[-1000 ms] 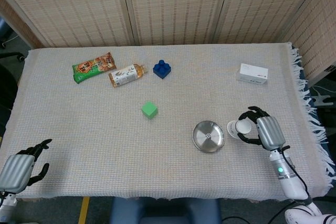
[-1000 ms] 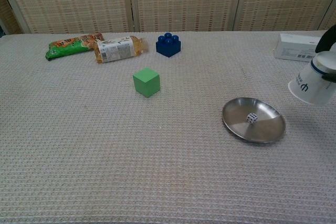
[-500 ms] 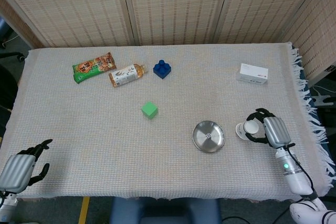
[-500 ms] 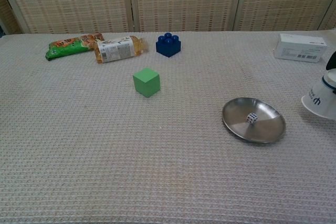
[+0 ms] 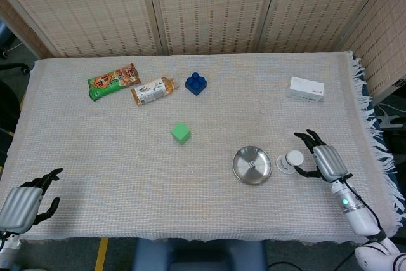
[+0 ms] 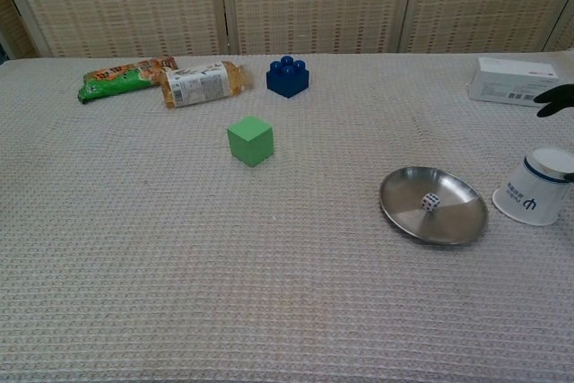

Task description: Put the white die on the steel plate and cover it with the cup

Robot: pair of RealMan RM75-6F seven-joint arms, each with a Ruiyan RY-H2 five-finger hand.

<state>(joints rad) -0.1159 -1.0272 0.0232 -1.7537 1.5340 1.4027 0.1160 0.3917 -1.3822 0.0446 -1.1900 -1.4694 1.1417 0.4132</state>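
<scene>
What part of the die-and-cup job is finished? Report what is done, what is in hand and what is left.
Done: the white die lies in the steel plate. In hand: nothing. The cup stands upside down on the cloth just right of the plate, and the right hand is beside it with fingers spread. The left hand rests at the table's near left corner. Left: set the cup over the die.

Cloth-covered table (image 5: pixel 127 176) carrying: snack packet (image 5: pixel 113 81), bottle (image 5: pixel 153 90) and blue brick (image 5: pixel 195 83) toward the far edge; white box (image 5: pixel 304 89) near the far-right corner; green cube (image 5: pixel 181 133) centrally; steel plate (image 5: pixel 252 165) and inverted cup (image 5: pixel 290 160) near the right edge.
</scene>
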